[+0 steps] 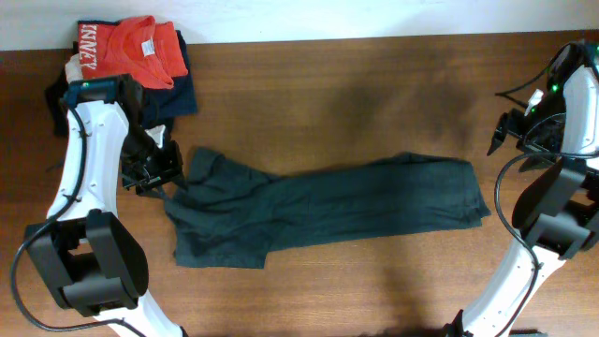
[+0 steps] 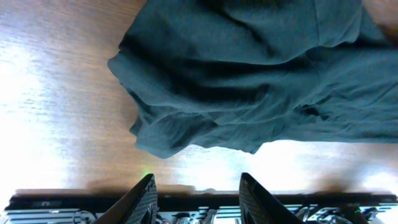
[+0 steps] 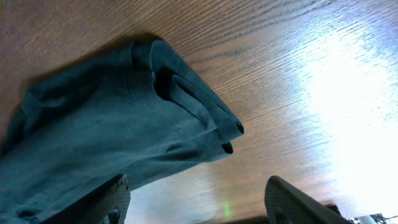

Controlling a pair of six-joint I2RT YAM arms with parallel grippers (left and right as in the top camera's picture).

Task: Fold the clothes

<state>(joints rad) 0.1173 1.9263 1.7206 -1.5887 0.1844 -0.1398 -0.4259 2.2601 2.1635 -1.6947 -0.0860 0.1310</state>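
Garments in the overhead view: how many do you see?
3. The dark shirt lies in the middle; the red shirt sits far left atop a navy garment. More may be hidden beneath.

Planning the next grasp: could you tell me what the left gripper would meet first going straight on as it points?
Most likely the dark T-shirt, at its rumpled edge; only bare table lies before the open left gripper, though depth is unclear.

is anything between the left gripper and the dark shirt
Nothing visible. In the left wrist view, only bare table lies between the open left gripper and the near edge of the dark shirt.
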